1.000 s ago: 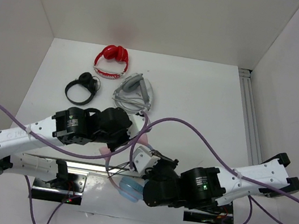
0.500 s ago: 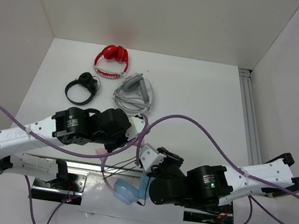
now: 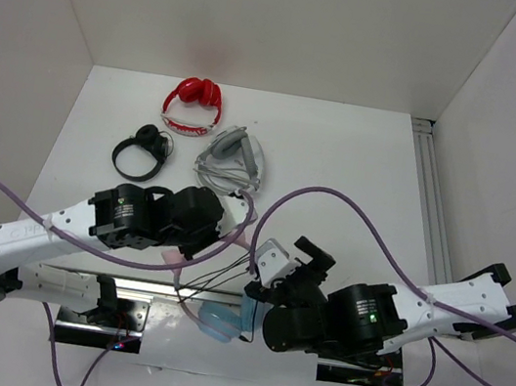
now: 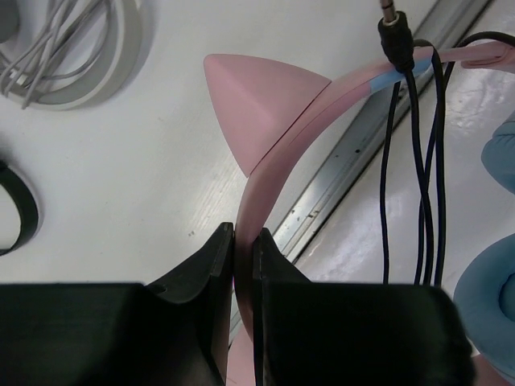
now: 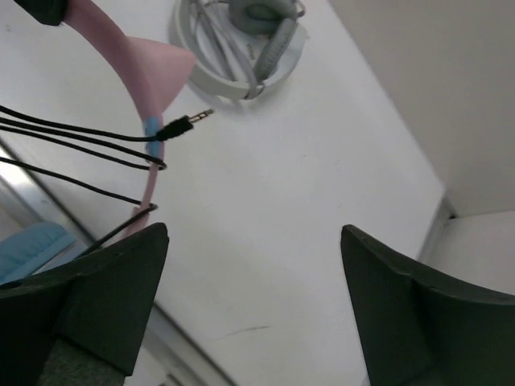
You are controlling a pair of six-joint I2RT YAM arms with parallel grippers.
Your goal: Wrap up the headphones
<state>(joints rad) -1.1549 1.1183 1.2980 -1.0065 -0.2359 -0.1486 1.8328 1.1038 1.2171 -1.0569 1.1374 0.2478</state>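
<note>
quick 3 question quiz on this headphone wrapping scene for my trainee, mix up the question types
1. True or false: the left tool is clamped on the pink headband.
2. The right tool is: A) open, holding nothing; B) shut on an ear cup; C) shut on the plug.
3. How many other headphone pairs lie on the table?
Key: 1 true. 2 A. 3 three: red pair, black pair, grey pair.
</note>
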